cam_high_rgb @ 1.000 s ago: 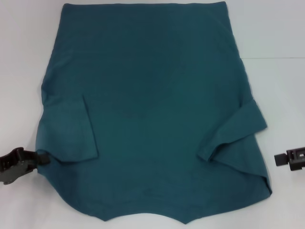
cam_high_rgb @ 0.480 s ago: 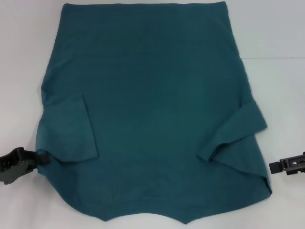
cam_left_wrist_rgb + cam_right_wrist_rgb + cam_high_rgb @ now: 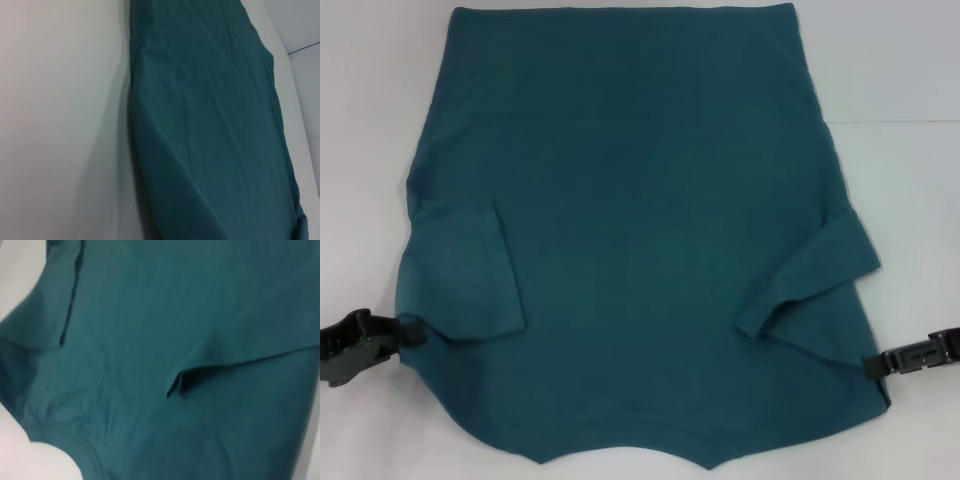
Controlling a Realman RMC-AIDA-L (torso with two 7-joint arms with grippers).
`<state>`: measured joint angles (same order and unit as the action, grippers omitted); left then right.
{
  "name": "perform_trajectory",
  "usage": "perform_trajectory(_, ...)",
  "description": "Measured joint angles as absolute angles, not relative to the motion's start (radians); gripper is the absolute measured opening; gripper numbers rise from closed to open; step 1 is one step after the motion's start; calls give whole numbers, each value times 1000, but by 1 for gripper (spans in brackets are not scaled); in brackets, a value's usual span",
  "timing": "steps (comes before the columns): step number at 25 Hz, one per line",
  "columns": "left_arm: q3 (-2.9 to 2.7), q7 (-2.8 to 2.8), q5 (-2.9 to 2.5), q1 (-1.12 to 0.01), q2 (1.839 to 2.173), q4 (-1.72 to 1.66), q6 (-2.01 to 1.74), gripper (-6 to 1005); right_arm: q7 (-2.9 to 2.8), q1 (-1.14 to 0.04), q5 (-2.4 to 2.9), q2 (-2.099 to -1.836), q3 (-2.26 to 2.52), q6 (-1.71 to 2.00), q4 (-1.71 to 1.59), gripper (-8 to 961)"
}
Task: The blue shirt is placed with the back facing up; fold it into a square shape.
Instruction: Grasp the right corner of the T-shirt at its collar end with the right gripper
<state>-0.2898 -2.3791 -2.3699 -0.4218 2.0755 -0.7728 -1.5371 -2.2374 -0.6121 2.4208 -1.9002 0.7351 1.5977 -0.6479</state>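
The blue shirt (image 3: 640, 190) lies spread flat on the white table (image 3: 905, 120), plain side up and hem at the far end. Its left sleeve (image 3: 470, 275) and right sleeve (image 3: 825, 265) are folded inward over the body. My left gripper (image 3: 408, 330) is at the shirt's left edge by the shoulder, shut on a pinch of fabric. At the right edge, near the other shoulder, my right gripper (image 3: 873, 363) touches the cloth. The left wrist view shows the blue shirt (image 3: 210, 130) stretching away over the table. The right wrist view is filled with the blue shirt (image 3: 150, 325) and a sleeve fold.
White table surface borders the shirt on both sides and at the far end. The shirt's neck edge (image 3: 620, 447) curves close to the table's near edge. A seam line in the table (image 3: 910, 122) runs along the far right.
My right gripper has slid left from beside the shirt until it reaches the shirt's right edge. The left gripper and the shirt have stayed put.
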Motion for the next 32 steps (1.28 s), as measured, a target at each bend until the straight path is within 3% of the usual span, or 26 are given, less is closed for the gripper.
perform_trajectory(7,-288,-2379,-2370,-422,2075,-773,-1536,21,-2233,-622,2452,-1923,759,1567,-652,834)
perform_trajectory(32,-288,-2379,-2370,-424,2079,-768,-1521,25,-2250,-651,2496,-1958,759,1551,-647,826)
